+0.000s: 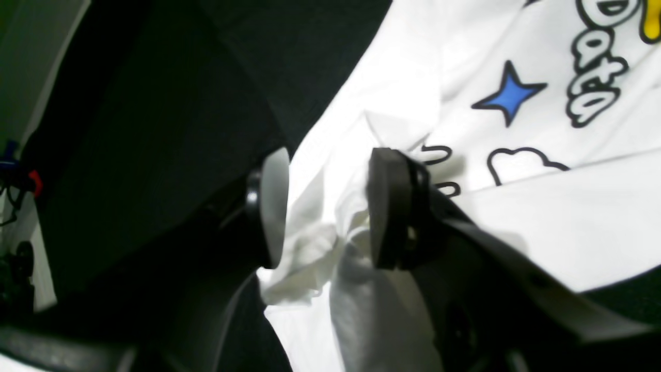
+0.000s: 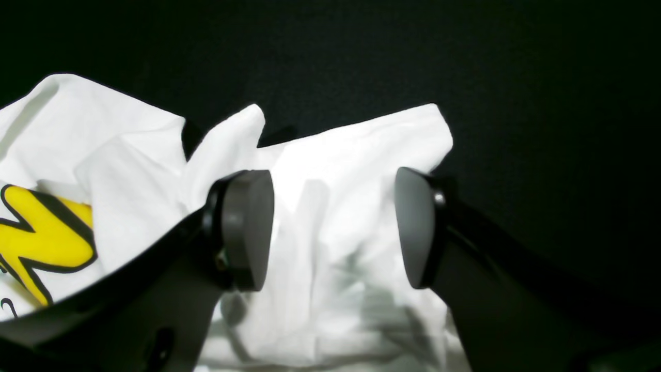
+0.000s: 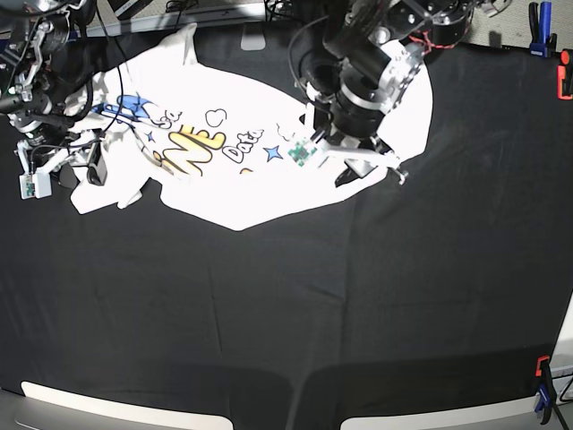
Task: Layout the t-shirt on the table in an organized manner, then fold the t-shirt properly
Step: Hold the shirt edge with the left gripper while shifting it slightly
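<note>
The white t-shirt (image 3: 242, 193) lies print side up across the far half of the black table (image 3: 286, 313), wrinkled, with its left end bunched. My left gripper (image 1: 330, 212) is open at the shirt's right edge, with a crumpled fold of white cloth (image 1: 310, 243) lying between its fingers; a blue star (image 1: 510, 94) and cloud outlines sit just beyond it. In the base view this gripper (image 3: 367, 175) points down at the shirt's near right border. My right gripper (image 2: 333, 227) is wide open above a plain white flap (image 2: 335, 155) near yellow lettering (image 2: 46, 237), at the shirt's left end (image 3: 67, 170).
Red and blue clips hold the cloth at the right edge (image 3: 564, 81) and the near right corner (image 3: 542, 394). Cables and arm bases crowd the far left corner (image 3: 36, 54). Bare black cloth fills the near half of the table.
</note>
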